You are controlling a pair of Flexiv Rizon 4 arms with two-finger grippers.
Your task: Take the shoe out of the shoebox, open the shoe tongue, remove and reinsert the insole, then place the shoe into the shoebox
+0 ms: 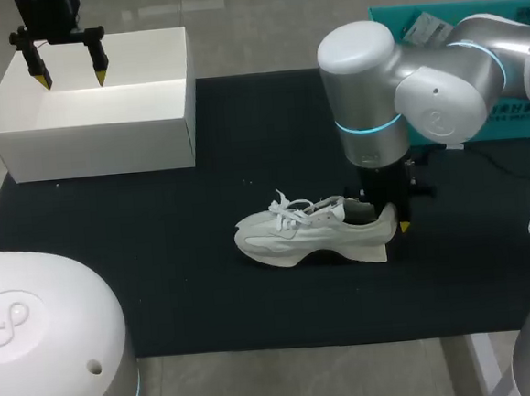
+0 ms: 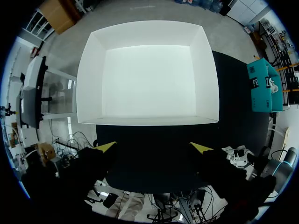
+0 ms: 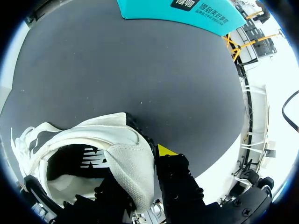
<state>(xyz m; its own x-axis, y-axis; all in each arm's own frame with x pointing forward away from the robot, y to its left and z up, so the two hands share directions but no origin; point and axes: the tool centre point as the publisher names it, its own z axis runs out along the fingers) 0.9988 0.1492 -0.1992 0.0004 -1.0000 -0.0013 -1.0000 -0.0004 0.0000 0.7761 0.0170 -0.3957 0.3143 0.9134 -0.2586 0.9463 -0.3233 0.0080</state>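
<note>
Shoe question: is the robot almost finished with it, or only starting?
Not finished. Done: the shoe is out on the mat, and the box is empty. In hand: the right gripper pinches the shoe's heel, while the left gripper hangs open over the box. An insole lies inside, so that step is unclear. Left: at least putting the shoe back.

Table: grey floor [image 1: 288, 380] showing beyond the near and far edges.
Mat: black [image 1: 160, 261], covering the table.
Far right corner: teal box [image 1: 521, 127].
</note>
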